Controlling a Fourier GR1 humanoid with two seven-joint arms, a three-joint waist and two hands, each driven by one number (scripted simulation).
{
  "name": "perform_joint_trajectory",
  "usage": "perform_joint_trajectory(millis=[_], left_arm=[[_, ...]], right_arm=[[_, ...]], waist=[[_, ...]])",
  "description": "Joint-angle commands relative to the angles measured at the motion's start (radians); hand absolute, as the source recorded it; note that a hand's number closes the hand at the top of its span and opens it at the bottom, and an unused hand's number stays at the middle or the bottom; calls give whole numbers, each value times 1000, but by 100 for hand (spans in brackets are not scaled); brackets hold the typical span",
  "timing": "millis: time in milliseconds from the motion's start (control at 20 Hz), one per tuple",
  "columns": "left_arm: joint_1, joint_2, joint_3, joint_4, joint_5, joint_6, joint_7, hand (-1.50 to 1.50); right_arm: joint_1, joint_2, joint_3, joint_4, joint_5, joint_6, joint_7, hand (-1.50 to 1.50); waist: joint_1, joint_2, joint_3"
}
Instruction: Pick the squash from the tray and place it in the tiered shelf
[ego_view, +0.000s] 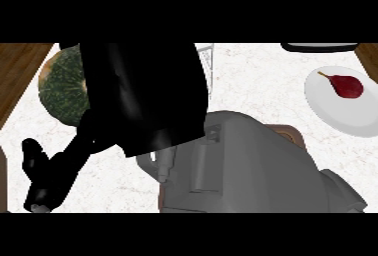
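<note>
A large black hand (140, 95) on a grey forearm (251, 165) fills the middle of the head view, covering the right side of a round, dark green, ribbed squash (63, 87). On the white speckled tabletop (255, 80), well apart to the right, a white round plate (332, 107) carries a dark red pear-shaped fruit (347, 85).

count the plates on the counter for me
1. A white plate sits at the right side of the counter, holding a dark red pear-shaped fruit. The right robot hand and grey forearm block much of the middle, so another could be hidden.
</note>
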Motion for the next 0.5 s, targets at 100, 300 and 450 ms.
perform_joint_trajectory(millis=[100,300,450], left_arm=[[-24,-71,7,117,-15,13,-35,0],[-49,-47,22,79,7,9,-1,0],[-26,-59,27,132,5,-9,-38,0]], right_arm=[[-171,-2,-140,206,-16,17,-5,150],[-220,-19,-193,305,-75,65,-71,150],[-228,-36,-194,364,-92,87,-151,150]], waist=[[-9,22,-55],[-10,20,-53],[-9,26,-54]])
